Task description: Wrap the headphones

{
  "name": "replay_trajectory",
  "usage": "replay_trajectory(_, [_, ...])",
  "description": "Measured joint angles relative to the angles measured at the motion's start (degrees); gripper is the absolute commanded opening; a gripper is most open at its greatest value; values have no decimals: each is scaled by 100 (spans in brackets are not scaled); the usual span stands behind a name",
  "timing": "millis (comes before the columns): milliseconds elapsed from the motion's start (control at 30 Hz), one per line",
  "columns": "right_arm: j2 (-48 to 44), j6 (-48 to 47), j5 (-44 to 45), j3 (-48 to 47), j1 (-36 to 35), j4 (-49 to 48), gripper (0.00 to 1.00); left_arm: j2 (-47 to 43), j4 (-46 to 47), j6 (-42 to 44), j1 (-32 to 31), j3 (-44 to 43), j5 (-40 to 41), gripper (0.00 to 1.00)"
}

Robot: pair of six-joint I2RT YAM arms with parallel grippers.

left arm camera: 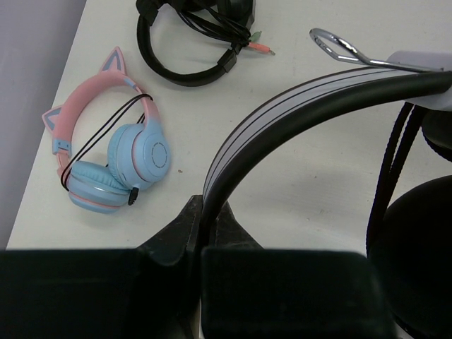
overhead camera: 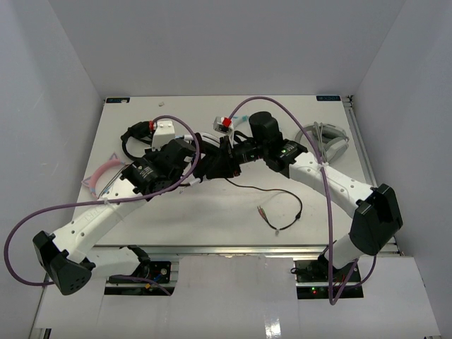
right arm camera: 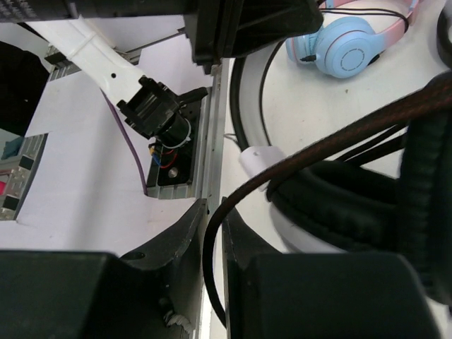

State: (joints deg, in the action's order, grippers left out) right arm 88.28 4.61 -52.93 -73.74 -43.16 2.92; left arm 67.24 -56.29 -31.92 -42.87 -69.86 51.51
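The white counter (overhead camera: 212, 219) carries three sets of headphones. Pink-and-blue cat-ear headphones (left arm camera: 145, 152) lie at its left edge, with a thin cord looped over them. Black headphones (left arm camera: 176, 74) with a bundled cable lie at the far left. Grey-and-white headphones (overhead camera: 326, 138) lie at the far right. A thin black cable (overhead camera: 286, 194) lies loosely curved near the centre.

Bright, even overhead light, faint soft shadows, wrist views dark, perhaps slightly blurred, along the bottom edge.
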Motion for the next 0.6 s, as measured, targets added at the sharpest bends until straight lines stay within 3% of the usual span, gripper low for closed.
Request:
replay_trajectory(333, [-586,786,295,1221,-223,-1299,12,38,-297,-906,0,-141,9,0])
replay_trajectory(400, [-597,849,520,1371,-316,-1390,8,27,-321,-1072,0,-141,-13,0])
replay_trajectory(600, [-900,899,1575,1836,-636,-1688,8,-118,-478,-1497,0,-138,-172,0])
